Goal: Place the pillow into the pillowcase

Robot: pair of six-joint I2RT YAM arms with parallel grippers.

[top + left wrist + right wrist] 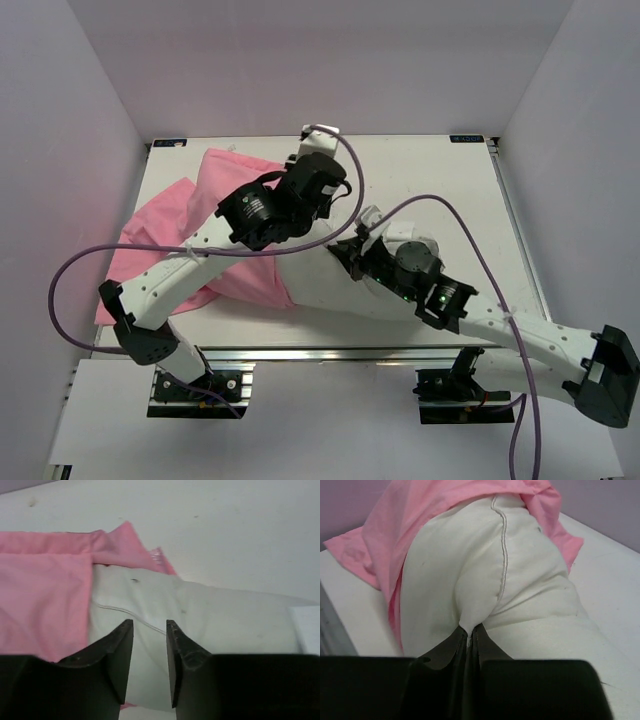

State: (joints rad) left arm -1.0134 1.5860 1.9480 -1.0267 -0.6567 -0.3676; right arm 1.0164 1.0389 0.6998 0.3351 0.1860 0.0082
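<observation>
The white pillow [322, 288] lies across the table's middle, its left end inside the pink pillowcase [160, 225]. In the right wrist view the pillowcase [405, 515] covers the far end of the pillow [470, 565], and my right gripper [469, 631] is shut on a pinch of the pillow's fabric beside its piped seam. In the top view that gripper [348, 252] sits at the pillow's right part. My left gripper [150, 624] hangs open just over the pillow [210, 610], near the pillowcase's edge [45, 595], with nothing between its fingers.
The white table [440, 190] has raised rails along its right and near edges. Purple cables loop from both arms over the left side, the middle and the right side. Light walls enclose the table at the back and both sides.
</observation>
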